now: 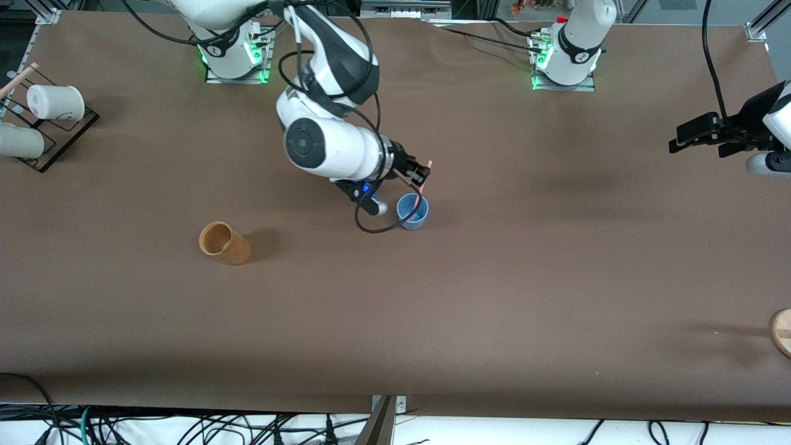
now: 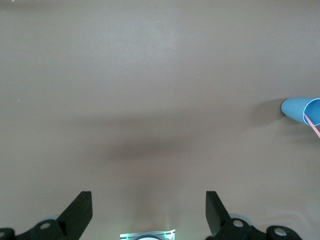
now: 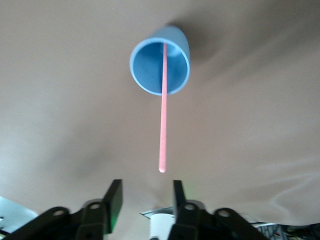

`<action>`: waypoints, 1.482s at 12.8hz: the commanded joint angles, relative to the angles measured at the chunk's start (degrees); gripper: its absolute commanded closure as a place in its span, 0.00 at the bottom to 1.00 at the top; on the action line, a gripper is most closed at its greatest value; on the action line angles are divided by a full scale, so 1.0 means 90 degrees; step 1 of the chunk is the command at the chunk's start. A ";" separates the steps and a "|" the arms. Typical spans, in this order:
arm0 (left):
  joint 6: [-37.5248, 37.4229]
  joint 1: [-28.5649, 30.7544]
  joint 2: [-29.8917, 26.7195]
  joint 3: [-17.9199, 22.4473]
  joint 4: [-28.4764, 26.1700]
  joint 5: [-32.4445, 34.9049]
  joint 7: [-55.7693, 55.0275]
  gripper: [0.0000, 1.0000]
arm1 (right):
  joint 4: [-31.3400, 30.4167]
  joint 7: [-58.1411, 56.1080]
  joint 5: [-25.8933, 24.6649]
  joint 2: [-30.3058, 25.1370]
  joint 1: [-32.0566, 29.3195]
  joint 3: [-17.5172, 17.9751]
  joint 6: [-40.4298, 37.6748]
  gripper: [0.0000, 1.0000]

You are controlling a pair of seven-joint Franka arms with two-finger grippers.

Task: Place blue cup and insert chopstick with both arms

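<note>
The blue cup (image 1: 412, 211) stands upright near the middle of the table. The pink chopstick (image 1: 424, 185) leans in it, lower end inside the cup, upper end sticking out. My right gripper (image 1: 422, 173) is just above the cup, by the chopstick's upper end. In the right wrist view its fingers (image 3: 116, 192) stand apart, and the chopstick (image 3: 163, 115) ends just clear of the gripper (image 3: 146, 189), running down into the cup (image 3: 160, 60). My left gripper (image 1: 678, 139) waits open and empty over the left arm's end of the table. The left wrist view shows the gripper (image 2: 149, 201) and the cup (image 2: 299, 108).
A tan-orange cup (image 1: 224, 243) stands upright, nearer the front camera and toward the right arm's end. Two white cups (image 1: 55, 102) lie on a dark rack at that end. A round wooden piece (image 1: 782, 330) shows at the left arm's end.
</note>
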 commanded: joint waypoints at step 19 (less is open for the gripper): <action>0.0024 0.0009 0.0026 -0.0045 0.0065 -0.0170 -0.0001 0.00 | -0.2240 -0.8207 -0.2629 -0.3583 -0.2268 -0.0905 -0.1947 0.00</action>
